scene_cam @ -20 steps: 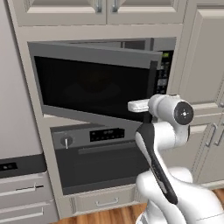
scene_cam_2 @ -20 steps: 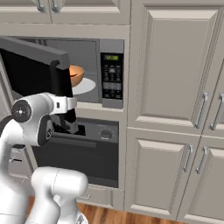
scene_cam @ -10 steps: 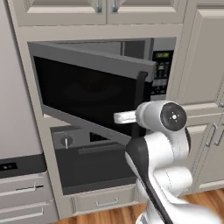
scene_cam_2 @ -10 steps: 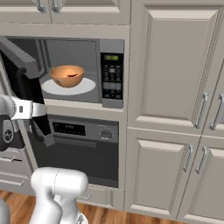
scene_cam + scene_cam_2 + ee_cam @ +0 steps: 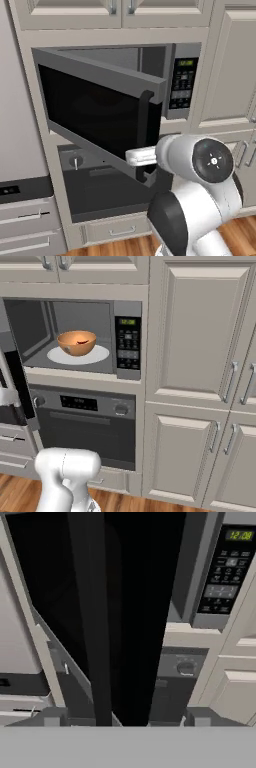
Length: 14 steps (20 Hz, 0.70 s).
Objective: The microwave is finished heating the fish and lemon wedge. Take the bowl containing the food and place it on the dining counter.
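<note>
So the microwave [image 5: 75, 338] door [image 5: 100, 112] is now swung way out compared to a second ago, when it was only cracked and half covering the bowl. That means the opening part looks basically done, and reaching in is probably next.

The arm has pulled down and back with the door. In the hand view the gripper [image 5: 120, 717] has its fingers spread wide, one each side of the black handle [image 5: 95, 622], not pinching it, so it looks like it just let go.

The bowl [image 5: 76, 342] sits on the white plate [image 5: 100, 356] inside, at about 10 o'clock in the right view, clear of the door now.

The fish [image 5: 82, 342] is just a reddish sliver. I can't make out the lemon, and the dining counter isn't visible from here.
</note>
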{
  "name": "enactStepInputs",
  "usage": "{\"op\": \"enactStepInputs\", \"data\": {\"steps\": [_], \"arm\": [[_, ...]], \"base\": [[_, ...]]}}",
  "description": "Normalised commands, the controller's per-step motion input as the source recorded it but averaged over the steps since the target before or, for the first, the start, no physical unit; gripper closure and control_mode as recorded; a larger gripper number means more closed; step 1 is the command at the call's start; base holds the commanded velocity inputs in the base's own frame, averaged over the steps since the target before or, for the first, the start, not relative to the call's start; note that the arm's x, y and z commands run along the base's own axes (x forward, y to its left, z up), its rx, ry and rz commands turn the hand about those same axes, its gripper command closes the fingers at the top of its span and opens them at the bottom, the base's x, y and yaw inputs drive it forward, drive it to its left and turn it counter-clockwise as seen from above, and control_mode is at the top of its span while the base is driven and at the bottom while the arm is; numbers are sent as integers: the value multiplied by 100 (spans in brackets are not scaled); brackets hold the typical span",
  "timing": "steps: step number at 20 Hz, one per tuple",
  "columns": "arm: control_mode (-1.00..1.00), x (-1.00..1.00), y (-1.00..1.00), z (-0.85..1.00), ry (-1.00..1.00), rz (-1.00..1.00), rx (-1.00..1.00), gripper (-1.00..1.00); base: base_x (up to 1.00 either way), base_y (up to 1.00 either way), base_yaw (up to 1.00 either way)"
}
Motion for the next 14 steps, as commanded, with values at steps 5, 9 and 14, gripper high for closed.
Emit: {"op": "enactStepInputs", "data": {"steps": [5,9,14], "arm": [[-100,-98,-69,19,-8,12,15,-100],[-100,-55,-100,33,-2,18,22,-100],[-100,4,-100,10,7,21,30,-100]], "base": [[0,0,0],[0,0,0],[0,0,0]]}}
